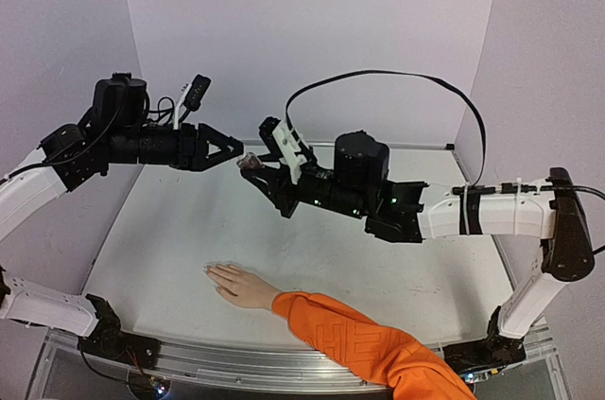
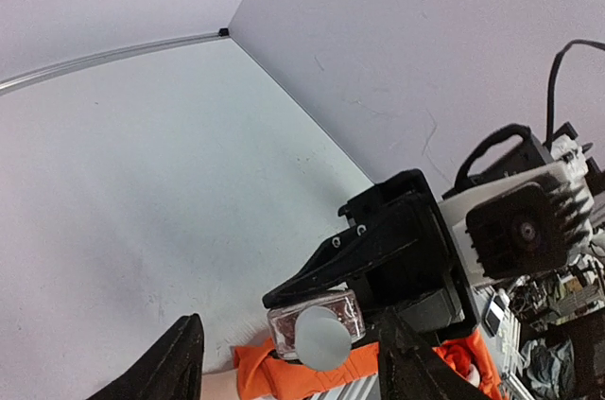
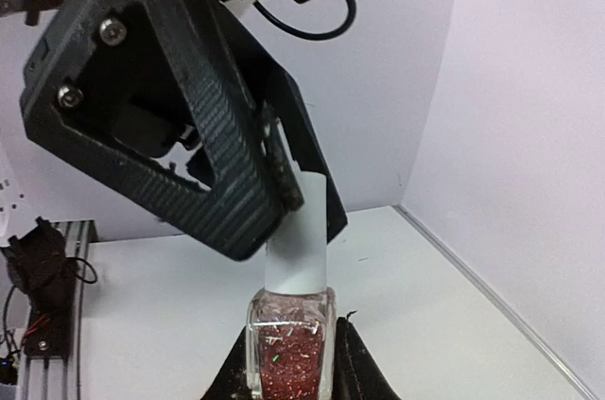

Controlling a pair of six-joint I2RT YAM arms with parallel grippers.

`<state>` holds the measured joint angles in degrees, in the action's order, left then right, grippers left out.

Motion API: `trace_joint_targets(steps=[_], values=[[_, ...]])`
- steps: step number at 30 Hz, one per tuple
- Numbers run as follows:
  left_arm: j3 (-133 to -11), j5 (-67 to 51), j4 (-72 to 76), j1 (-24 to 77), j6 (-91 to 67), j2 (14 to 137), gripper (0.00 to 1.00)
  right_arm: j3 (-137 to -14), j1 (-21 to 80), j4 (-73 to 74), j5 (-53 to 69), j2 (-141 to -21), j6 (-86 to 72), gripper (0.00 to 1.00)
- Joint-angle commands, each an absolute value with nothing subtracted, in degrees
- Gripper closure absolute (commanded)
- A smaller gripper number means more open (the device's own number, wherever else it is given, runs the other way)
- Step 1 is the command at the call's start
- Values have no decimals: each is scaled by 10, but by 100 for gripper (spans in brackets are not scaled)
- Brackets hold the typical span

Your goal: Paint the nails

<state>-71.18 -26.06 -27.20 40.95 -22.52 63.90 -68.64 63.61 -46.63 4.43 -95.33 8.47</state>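
A pale hand (image 1: 238,286) in an orange sleeve (image 1: 364,341) lies flat near the table's front edge, fingers pointing left. Its nails (image 1: 210,270) are too small to make out. Above the table my right gripper (image 1: 253,171) (image 3: 290,339) is shut on a small glass bottle (image 3: 288,357) of red glitter polish with a white cap (image 3: 298,239). My left gripper (image 1: 234,149) (image 2: 291,324) faces it. The left jaws stand open on either side of the cap (image 2: 319,339), clear of it. The sleeve (image 2: 284,369) shows below the bottle in the left wrist view.
White walls close in the table at the back and on both sides. An aluminium rail (image 1: 236,362) runs along the near edge. A black cable (image 1: 378,74) loops above the right arm.
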Motion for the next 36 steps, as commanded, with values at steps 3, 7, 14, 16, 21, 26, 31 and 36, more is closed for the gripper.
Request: trace_joint_targets(steps=[3, 7, 14, 16, 21, 26, 31, 36], values=[[-739, -217, -258, 410, -253, 628, 46, -727, 661, -527, -101, -973, 131, 100], [-746, -226, -254, 410, -251, 640, 54, -730, 665, -527, -102, -976, 135, 100], [-755, -258, -252, 410, -244, 661, 61, -738, 666, -527, -113, -979, 136, 100], [-755, -260, -252, 410, -243, 664, 62, -740, 666, -528, -114, -980, 138, 100], [-754, -264, -252, 410, -236, 664, 77, -739, 666, -527, -100, -979, 141, 100], [-756, -277, -247, 410, -225, 666, 86, -734, 667, -526, -76, -976, 141, 100], [-755, -358, -235, 410, -168, 667, 100, -706, 657, -524, 37, -949, 140, 100], [-776, -450, -293, 410, -93, 689, 100, -684, 617, -496, 254, -917, 129, 100]])
